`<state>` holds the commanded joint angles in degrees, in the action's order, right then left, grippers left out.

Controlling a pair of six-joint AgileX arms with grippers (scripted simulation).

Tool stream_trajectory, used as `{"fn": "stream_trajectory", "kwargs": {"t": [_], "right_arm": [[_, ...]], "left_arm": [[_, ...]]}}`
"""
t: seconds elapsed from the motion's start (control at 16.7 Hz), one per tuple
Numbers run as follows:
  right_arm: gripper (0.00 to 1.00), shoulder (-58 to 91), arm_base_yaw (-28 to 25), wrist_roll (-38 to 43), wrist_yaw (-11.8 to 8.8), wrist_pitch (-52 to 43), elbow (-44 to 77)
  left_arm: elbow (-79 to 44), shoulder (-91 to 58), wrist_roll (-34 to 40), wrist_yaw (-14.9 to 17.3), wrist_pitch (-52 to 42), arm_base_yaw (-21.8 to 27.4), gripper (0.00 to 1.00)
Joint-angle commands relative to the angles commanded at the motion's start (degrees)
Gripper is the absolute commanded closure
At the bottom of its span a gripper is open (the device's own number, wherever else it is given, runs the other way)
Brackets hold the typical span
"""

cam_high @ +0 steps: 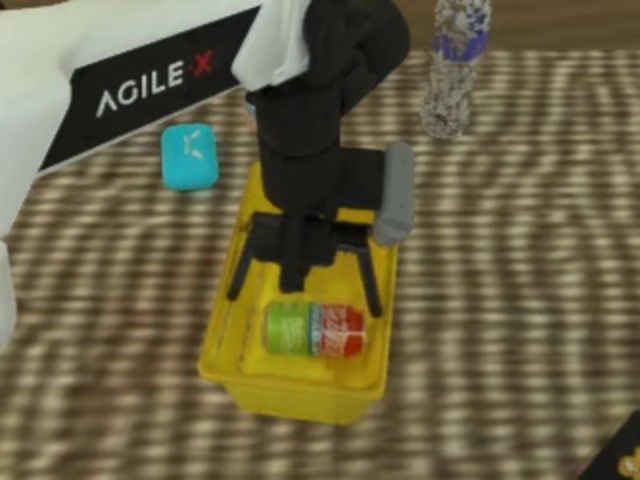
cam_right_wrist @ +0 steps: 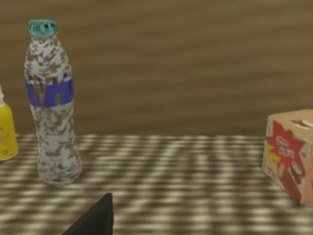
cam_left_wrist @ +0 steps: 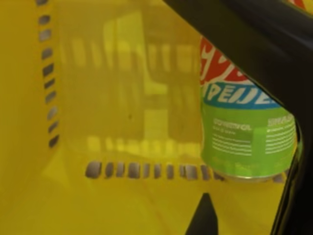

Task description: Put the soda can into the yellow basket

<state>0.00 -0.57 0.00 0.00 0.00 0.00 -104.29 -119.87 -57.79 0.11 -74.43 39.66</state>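
Top view: the soda can [cam_high: 313, 330] lies on its side inside the yellow basket [cam_high: 300, 385]; the left pincer [cam_high: 304, 290], fingers spread apart, hangs just above the can, not gripping it.

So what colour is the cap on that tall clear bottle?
Teal, on the tall clear plastic bottle with a blue band; the right wrist view shows it best.
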Motion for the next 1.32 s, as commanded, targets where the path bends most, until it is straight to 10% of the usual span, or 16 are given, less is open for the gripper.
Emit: {"fn": "stream_trajectory", "kwargs": {"t": [1.32], "right_arm": [[0.0, 0.0, 0.0, 0.0, 0.0, 0.0, 0.0]], "left_arm": [[0.0, 0.0, 0.0, 0.0, 0.0, 0.0, 1.0]]}}
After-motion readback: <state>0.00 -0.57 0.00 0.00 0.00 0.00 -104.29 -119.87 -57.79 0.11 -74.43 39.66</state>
